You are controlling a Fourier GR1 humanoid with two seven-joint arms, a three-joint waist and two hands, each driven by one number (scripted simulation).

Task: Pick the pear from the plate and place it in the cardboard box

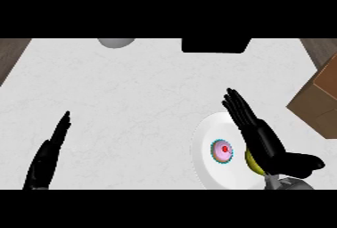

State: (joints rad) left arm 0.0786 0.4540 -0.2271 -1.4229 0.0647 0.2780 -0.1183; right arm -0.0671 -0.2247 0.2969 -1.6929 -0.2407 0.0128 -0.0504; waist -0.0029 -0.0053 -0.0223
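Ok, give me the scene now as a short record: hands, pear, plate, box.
right hand: open, fingers straight, over the plate's right side, beside the pear
left hand: open, resting at lower left, fingers up
pear: yellow-green, on the plate, mostly hidden by the right hand
plate: white, a cupcake on it, lower right of the counter
box: brown cardboard, right edge, only partly in view
counter: white
pear in box: not yet
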